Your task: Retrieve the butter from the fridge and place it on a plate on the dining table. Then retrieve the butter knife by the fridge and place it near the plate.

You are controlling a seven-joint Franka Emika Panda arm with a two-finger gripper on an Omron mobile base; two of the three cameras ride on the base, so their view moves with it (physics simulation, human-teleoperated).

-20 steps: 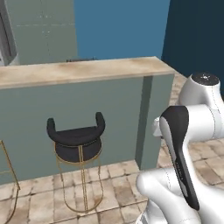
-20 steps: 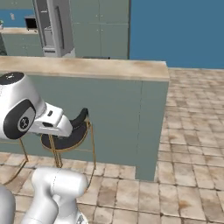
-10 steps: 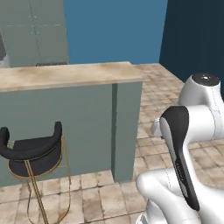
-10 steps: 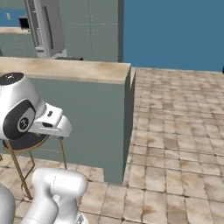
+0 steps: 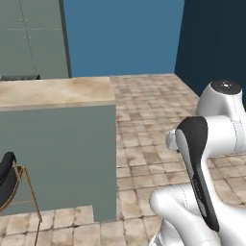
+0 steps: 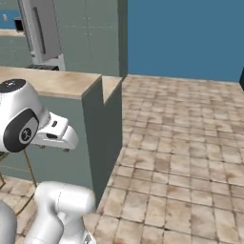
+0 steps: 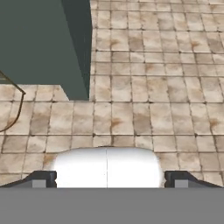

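In the hand view my gripper [image 7: 107, 179] points down at the tiled floor. Its two dark fingertips [image 7: 43, 178] stand far apart, open, with nothing between them. The dining table's beige marbled top [image 5: 53, 91] ends at a corner left of the middle, and the same corner [image 6: 90, 83] shows in the right base view. Its grey-green front [image 7: 43, 43] fills the hand view's upper left. The light-grey fridge [image 6: 47, 28] with its dark bar handle stands far back at the left. The butter, the plate and the butter knife are out of view.
A black stool [image 5: 5, 178] on gold legs stands at the table's front, at the far left edge. One of its gold legs [image 7: 17, 105] crosses the hand view's left side. Brown tiled floor [image 6: 181, 143] stretches to the right, up to a blue wall [image 5: 125, 38].
The whole picture has shifted: the base has moved, so the table and stool have slid left in both base views. The gripper stays open.
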